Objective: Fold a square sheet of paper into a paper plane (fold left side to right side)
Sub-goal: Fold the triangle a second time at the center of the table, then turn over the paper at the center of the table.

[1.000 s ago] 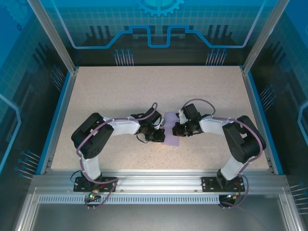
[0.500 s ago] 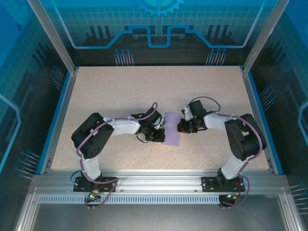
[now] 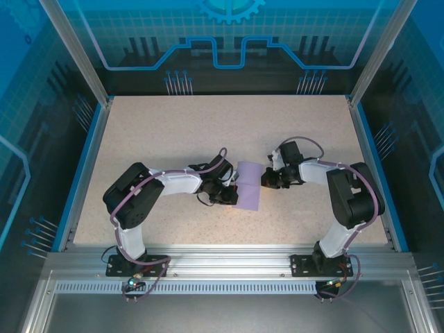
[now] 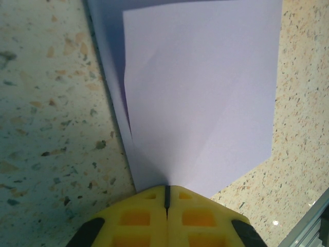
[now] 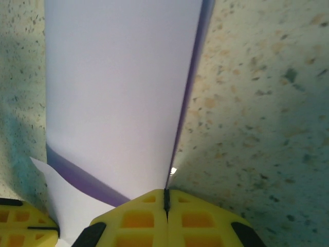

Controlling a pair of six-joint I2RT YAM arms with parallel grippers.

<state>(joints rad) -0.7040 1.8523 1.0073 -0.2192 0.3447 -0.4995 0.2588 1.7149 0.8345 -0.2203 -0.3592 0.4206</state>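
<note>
The square sheet of paper [image 3: 248, 187] lies on the table between the arms, doubled over into a narrow lavender strip. My left gripper [image 3: 233, 193] is shut, and its yellow tips [image 4: 167, 191] meet the sheet's [image 4: 200, 98] near edge, where a lower layer sticks out to the left. My right gripper [image 3: 265, 180] is also shut, at the strip's right side. In the right wrist view its seam [image 5: 166, 194] lines up with the paper's [image 5: 118, 92] slightly lifted right edge. Nothing is visibly pinched between either pair of fingers. A left fingertip [image 5: 20, 226] shows bottom left there.
The speckled beige tabletop [image 3: 173, 132] spreads wide around the paper, bounded by blue side rims [image 3: 83, 166] and an aluminium rail [image 3: 222, 267] at the near edge. Glass walls enclose the cell. Both arm bases sit on the near rail.
My right gripper has slid rightward off the top of the paper to its right edge, staying shut. The left gripper and the sheet have kept their places.
</note>
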